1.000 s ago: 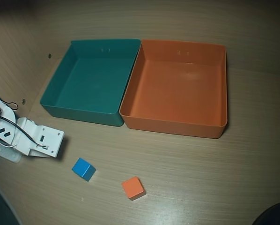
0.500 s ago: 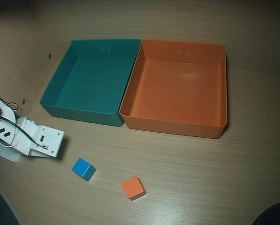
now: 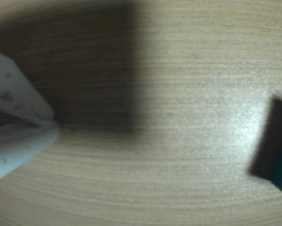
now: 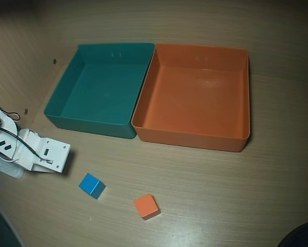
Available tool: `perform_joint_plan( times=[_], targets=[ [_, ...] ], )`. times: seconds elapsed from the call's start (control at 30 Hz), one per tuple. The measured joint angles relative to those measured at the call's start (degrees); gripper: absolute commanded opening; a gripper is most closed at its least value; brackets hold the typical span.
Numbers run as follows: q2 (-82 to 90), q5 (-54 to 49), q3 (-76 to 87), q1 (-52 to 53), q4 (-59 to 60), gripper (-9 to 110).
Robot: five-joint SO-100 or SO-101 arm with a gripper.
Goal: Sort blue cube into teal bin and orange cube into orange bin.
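So nothing is sorted: blue cube (image 4: 91, 185) and orange cube (image 4: 146, 206) lie on the surface (both bins empty); pincer (image 3: 53, 123) closed, holding nothing.

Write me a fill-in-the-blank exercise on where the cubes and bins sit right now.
1. In the overhead view, the teal bin stands to the ___ of the orange bin.
2. Both bins hold ___ cubes.
3. The blue cube and the orange cube rest on the ___.
4. The cube nearer the white arm is the ___ one.

Missing words: left; no; table; blue
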Motion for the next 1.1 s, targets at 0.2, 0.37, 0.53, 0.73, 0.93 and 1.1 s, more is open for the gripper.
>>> perform_joint_plan(
  times=[0.2,0.37,0.53,0.73,0.93,1.1],
  targets=[
    [0.0,0.0,0.0,0.0,0.0,-6],
    [0.0,0.0,0.0,0.0,0.0,-6],
    [0.0,0.0,0.0,0.0,0.0,-6],
    [0.0,0.0,-0.1,0.0,0.0,-6],
    [0.0,-0.1,-3.1,-0.1,0.7,3],
    [-1.0,-0.1,-9.8,0.0,1.2,18]
  ],
)
